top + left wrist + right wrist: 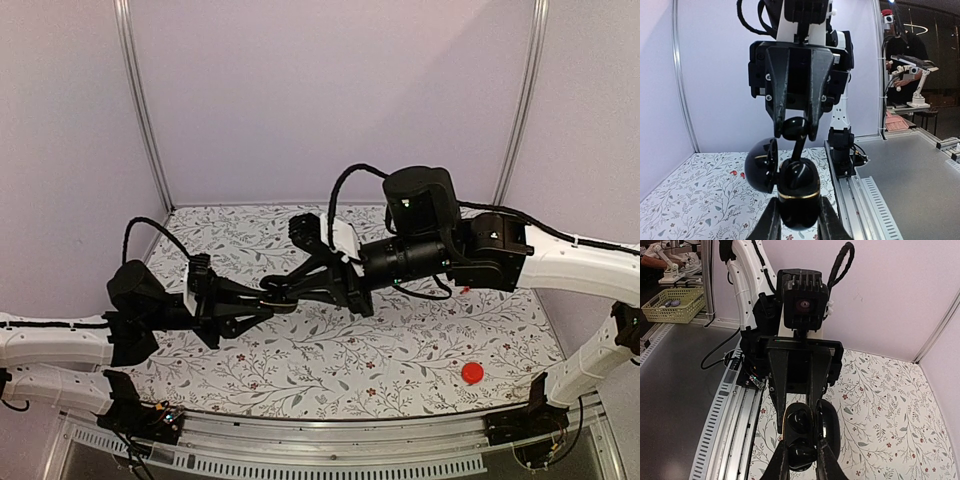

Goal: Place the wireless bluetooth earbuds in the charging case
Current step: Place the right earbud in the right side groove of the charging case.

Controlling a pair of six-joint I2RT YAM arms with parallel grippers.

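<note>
Charging case (pixel 799 194), glossy black with a thin gold band round its lower half, is held in the air above the flower-printed surface (pixel 400 350), well apart from the red disc (pixel 472 373) and on the left arm's side of it. The case is clamped between the left jaws, which are closed on its lower half from both sides. Its lid (pixel 761 165) is swung open on the hinge and stands tilted beside the lower half. A black earbud (pixel 795 129) is gripped by its rounded head between the right jaws, which are closed on it. The earbud's stem is pointed down at the open mouth of the case and reaches it; whether it is seated inside cannot be told. The two sets of jaws are met tip to tip, with the case and earbud between them. The red disc lies flat on the surface, nearer the right arm's base than the case is.
</note>
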